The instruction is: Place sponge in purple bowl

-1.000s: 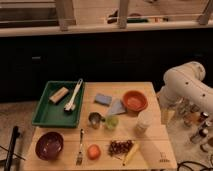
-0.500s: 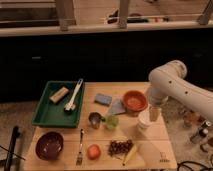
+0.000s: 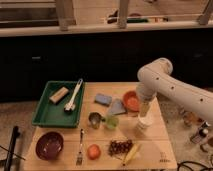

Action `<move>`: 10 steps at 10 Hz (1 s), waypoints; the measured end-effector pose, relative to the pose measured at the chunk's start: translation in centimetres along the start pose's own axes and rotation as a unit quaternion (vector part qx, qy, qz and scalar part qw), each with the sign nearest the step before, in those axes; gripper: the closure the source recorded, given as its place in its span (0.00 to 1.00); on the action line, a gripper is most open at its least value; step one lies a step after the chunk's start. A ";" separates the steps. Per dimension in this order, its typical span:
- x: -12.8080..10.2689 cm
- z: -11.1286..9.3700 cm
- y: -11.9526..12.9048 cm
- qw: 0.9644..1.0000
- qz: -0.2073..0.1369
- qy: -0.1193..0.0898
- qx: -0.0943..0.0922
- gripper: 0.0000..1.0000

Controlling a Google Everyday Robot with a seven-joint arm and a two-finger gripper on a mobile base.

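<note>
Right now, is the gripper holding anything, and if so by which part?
Nothing is held. The gripper hangs open just above a white cup at the right side of the table; the sponge lies untouched on it.

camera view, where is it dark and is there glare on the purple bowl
Camera view: table warmly lit, background dark; purple bowl shows only a faint sheen; sponge evenly lit; gripper hangs above the white cup, beside the orange bowl.
</note>
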 end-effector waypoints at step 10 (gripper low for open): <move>-7.4 4.0 -3.5 1.000 -0.006 -0.016 0.005 0.20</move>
